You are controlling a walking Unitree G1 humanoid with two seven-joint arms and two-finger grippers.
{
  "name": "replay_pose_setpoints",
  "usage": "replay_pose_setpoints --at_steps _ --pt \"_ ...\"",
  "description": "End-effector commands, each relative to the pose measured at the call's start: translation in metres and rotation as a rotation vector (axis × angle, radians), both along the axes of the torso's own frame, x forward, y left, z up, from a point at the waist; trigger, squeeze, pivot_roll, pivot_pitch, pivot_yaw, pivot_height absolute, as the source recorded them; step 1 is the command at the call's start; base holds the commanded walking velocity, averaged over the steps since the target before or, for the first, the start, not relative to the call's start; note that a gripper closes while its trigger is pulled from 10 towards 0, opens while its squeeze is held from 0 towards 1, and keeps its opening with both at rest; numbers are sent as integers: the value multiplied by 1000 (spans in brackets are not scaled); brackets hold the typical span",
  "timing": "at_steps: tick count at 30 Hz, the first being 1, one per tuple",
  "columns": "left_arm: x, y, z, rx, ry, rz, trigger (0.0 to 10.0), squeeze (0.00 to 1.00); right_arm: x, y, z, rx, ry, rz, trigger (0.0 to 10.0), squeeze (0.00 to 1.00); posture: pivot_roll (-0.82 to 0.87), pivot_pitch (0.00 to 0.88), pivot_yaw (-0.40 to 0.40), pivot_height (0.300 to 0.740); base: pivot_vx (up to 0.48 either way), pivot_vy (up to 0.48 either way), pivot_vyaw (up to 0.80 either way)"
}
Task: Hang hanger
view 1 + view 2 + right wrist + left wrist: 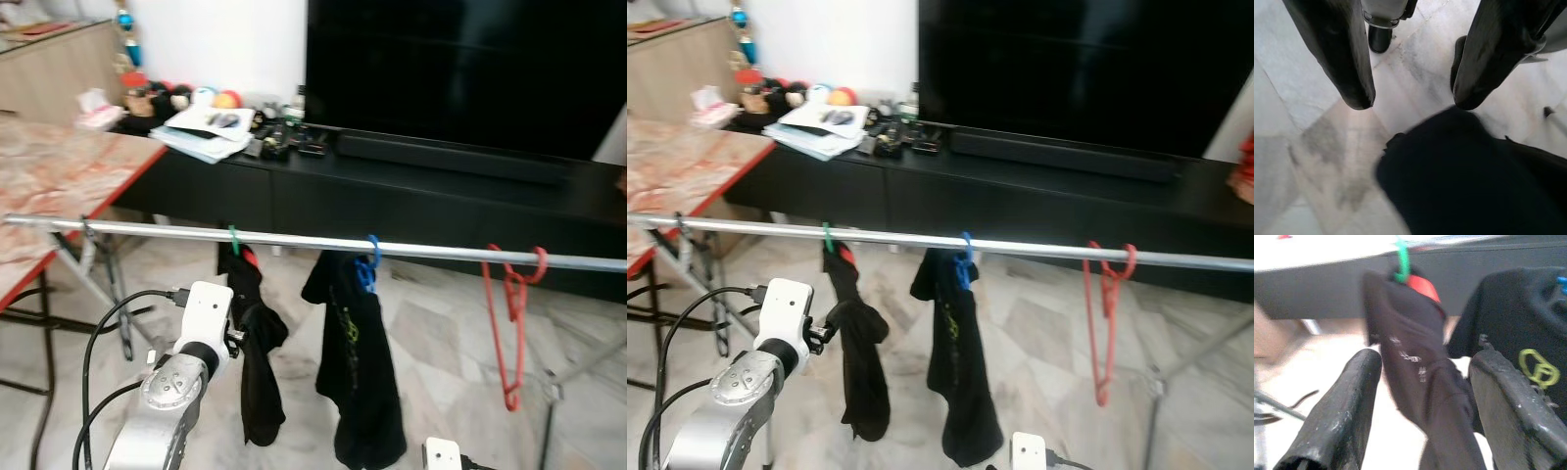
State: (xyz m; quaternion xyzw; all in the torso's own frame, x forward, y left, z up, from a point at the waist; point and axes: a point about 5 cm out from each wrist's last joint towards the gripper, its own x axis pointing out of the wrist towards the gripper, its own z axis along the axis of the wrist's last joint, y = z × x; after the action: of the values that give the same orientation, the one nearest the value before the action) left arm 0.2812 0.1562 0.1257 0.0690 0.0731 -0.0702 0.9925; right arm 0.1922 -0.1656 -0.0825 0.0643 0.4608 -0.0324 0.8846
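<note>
Metal drying rail [294, 240], long and silvery, crosses the head views from nine o'clock to three o'clock, in front of a low black TV cabinet [411, 186]. Three hangers hook over it: a green plastic hanger [234, 240] with a narrow dark garment [257, 352], a blue plastic hanger [369, 262] carrying a black shirt with a yellow-green print [358, 367], and toward three o'clock an empty red plastic hanger [509, 313], dangling tilted.

At seven o'clock the left gripper [1422, 406] is raised beside the narrow dark garment; its wrist view shows the two black fingers [1344, 416] spread wide with the cloth hanging between them, holding nothing. Low at five o'clock, the right gripper [1410, 98] points down at the pale marble floor [1327, 161], fingers also apart and empty, just above the dark hem of the shirt.

All three hangers appear hung, so the task looks essentially done. The risk now is snagging: the left fingers straddle the garment, and pulling away carelessly could drag it, slide the green hanger along the rail or tip it off its hook. The red hanger's crooked seat looks least secure if the rail gets jolted.
</note>
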Motion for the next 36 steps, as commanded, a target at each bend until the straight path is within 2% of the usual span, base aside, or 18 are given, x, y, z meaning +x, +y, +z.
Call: replay_pose_setpoints --at_steps 1,4,10,20,26,28,36 --pt "-3 -1 0 12 -2 5 10000 0 -4 -2 -2 -4 12 -3 10000 0 139 0 -20 740 0 0 800" --pt "-3 -1 -2 -4 4 2 10000 0 -4 -2 -2 1 11 -9 10000 0 139 0 -20 740 0 0 790" --pt "-1 -5 -1 11 1 -30 10000 0 -4 -2 -2 16 11 -41 10000 0 138 0 -26 740 0 0 0" --pt "2 -6 -6 31 36 -82 10000 0 -1 -2 -1 18 11 -43 10000 0 145 0 -43 740 0 -273 0" --pt "12 11 -1 54 18 -26 10000 0 0 -3 0 17 10 -41 10000 0 147 0 -50 740 0 0 0" --pt "17 23 3 76 8 4 10000 0 0 -3 0 17 9 -40 10000 0 149 0 -52 740 0 0 0" --pt "23 39 -2 93 31 74 10000 0 1 -4 0 17 11 -34 10000 0 146 0 -60 740 0 0 0"
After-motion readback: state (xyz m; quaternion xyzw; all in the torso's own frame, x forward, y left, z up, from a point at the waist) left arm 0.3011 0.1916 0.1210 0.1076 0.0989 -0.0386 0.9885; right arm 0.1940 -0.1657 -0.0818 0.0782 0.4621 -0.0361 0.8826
